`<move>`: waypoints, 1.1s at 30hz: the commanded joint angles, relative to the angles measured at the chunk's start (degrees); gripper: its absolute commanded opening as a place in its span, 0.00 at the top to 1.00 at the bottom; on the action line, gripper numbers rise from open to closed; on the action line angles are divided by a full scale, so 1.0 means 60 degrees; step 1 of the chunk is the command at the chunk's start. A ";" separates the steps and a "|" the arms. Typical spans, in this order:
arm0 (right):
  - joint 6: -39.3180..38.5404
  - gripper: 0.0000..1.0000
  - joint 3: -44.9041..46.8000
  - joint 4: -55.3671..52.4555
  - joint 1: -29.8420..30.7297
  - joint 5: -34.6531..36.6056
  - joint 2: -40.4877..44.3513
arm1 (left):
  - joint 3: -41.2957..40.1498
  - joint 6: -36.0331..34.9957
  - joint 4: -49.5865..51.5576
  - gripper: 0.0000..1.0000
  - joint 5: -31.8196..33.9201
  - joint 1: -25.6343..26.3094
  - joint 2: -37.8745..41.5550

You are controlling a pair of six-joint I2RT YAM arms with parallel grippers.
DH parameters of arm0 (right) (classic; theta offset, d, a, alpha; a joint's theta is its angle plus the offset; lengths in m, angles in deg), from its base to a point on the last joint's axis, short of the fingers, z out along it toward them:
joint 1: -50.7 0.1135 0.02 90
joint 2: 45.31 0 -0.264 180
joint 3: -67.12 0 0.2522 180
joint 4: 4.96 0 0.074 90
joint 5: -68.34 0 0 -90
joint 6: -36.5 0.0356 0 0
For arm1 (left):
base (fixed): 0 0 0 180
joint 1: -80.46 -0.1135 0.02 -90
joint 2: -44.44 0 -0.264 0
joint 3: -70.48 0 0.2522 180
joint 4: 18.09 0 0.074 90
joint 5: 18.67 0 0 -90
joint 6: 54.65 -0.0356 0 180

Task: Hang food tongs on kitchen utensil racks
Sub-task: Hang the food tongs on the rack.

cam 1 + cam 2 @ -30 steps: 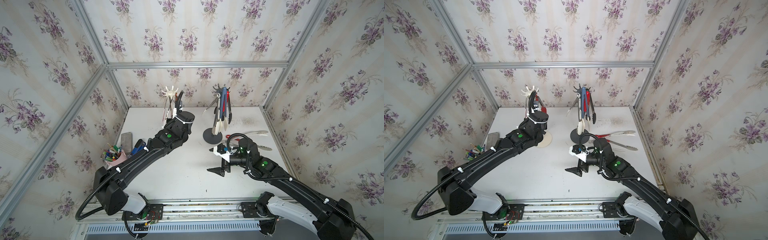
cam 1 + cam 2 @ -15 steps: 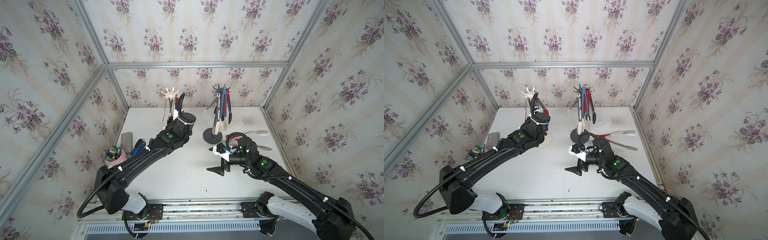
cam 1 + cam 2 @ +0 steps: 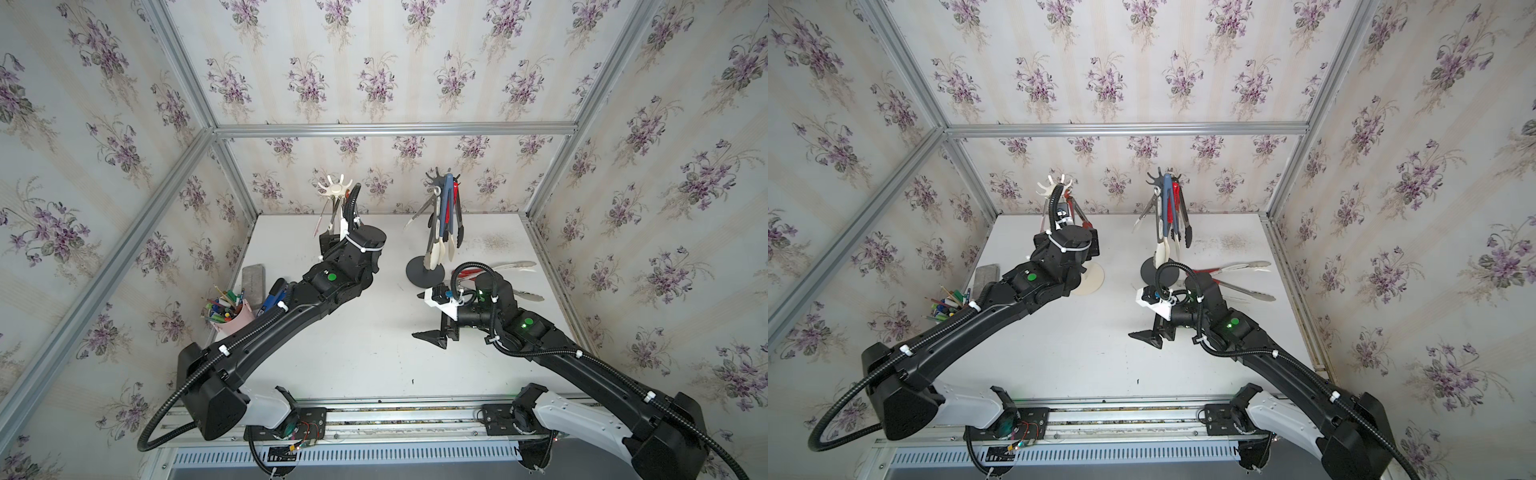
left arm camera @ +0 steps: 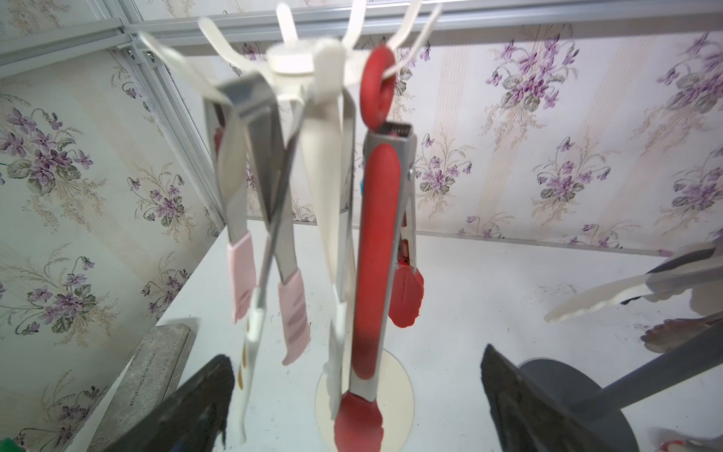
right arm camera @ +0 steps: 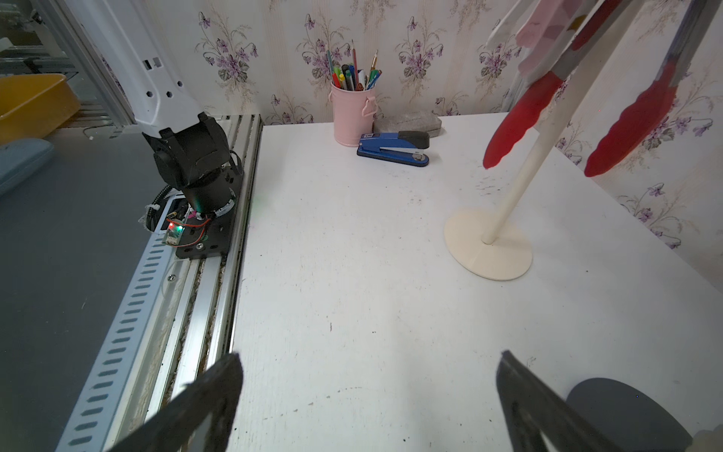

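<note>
Toward the back edge of the white table (image 3: 365, 365) we see the cream-white rack (image 4: 291, 58) left of centre and the dark grey rack (image 3: 424, 270) right of centre, both upright on their disc bases. The left gripper (image 4: 354, 358) faces the cream-white rack with its fingers (image 4: 187, 407) spread wide and clasping nothing. The right gripper (image 5: 369, 358) hangs low in front of the dark grey rack, its jaws likewise parted and empty.

The red tongs (image 4: 375, 254) hang by their loop from a hook of the cream-white rack. Their lower tips fall between the left fingers, and we can make out no contact. Pink-tipped tongs (image 4: 293, 313) and white tongs (image 4: 324, 176) share that crown, and the dark grey rack carries several more tongs (image 3: 446, 216). Loose tongs (image 3: 1246, 266) lie near the right edge.

Near the left edge stand a pink pen cup (image 5: 352, 113), a grey case (image 5: 407, 121) and a blue stapler (image 5: 393, 146).
</note>
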 commanded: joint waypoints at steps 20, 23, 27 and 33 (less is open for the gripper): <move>0.2516 0.00 -0.0098 0.0291 -0.0012 0.1340 0.0852 | -0.1255 0.0015 -0.0092 0.01 -0.2673 0.0077 0.2823; 0.3435 0.00 0.0041 0.0291 -0.0005 0.1990 0.1239 | -0.1326 -0.0439 -0.0084 0.01 -0.3338 0.0076 0.3291; 0.4671 0.00 0.0153 0.0014 -0.0019 0.2984 0.1667 | -0.1407 -0.1176 -0.0088 0.01 -0.4441 0.0076 0.3836; 0.6206 0.03 -0.0048 -0.1003 -0.0164 0.4442 0.1727 | -0.1373 -0.2233 -0.0088 0.01 -0.6233 0.0064 0.4331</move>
